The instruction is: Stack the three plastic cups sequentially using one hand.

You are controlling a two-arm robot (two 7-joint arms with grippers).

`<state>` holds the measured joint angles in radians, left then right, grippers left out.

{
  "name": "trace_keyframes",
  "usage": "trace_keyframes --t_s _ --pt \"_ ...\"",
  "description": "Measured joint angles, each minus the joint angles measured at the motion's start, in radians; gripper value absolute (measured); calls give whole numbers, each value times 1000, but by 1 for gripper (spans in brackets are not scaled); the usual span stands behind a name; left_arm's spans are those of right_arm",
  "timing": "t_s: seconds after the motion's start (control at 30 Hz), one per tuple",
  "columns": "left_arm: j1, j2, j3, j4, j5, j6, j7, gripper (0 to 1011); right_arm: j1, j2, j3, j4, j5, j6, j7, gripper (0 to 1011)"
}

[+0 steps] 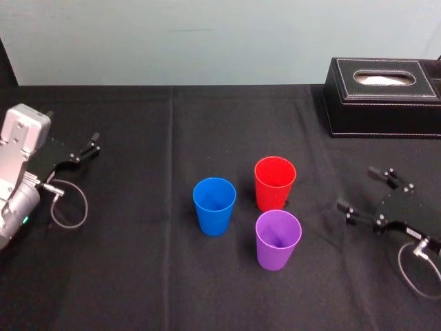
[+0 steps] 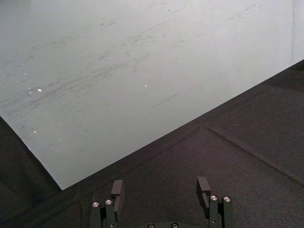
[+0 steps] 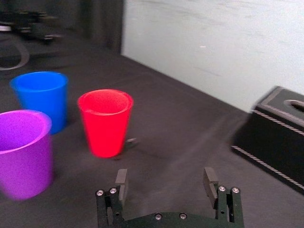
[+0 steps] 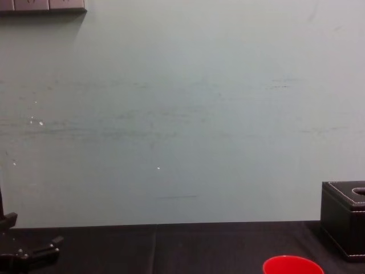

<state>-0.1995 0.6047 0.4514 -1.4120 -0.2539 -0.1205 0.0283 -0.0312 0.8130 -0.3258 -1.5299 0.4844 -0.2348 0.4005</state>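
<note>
The three cups stand upright with their mouths up, close together in the middle of the black table. The red cup is at the back. The purple cup is just in front of it, nearest the robot. The blue cup is to their left. No cup is inside another yet.

The right gripper is near the red and purple cups, on their right. Its fingers are spread wide and hold nothing. The left gripper is well apart at the table's left side, also spread wide and empty, and it looks parked.

The red and purple cups are so close that a finger going for one could bump the other and tip it over. The cups are smooth and get thinner toward the bottom, so a weak pinch could let one slide out. If a cup comes down tilted, its bottom could catch the next rim and knock both over. The black box at the back right is out of the way.
</note>
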Motion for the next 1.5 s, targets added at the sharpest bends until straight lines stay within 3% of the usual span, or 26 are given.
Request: trace_keyframes --t_s 0.23,0.5,0.67,0.97,1.5 --pt "0 0 0 0 0 0 0 1005 -12 33 -18 2 17 -53 167 1002" --pt "0 0 0 0 0 0 0 1005 -7 32 -44 1 39 -110 326 1002" --pt "0 0 0 0 0 0 0 1005 -6 23 -51 1 57 -113 381 1002" --pt "0 0 0 0 0 0 0 1005 -12 -2 -55 -6 74 -85 428 1002" --pt "0 0 0 0 0 0 0 1005 -20 -53 -54 -22 54 -16 379 1002"
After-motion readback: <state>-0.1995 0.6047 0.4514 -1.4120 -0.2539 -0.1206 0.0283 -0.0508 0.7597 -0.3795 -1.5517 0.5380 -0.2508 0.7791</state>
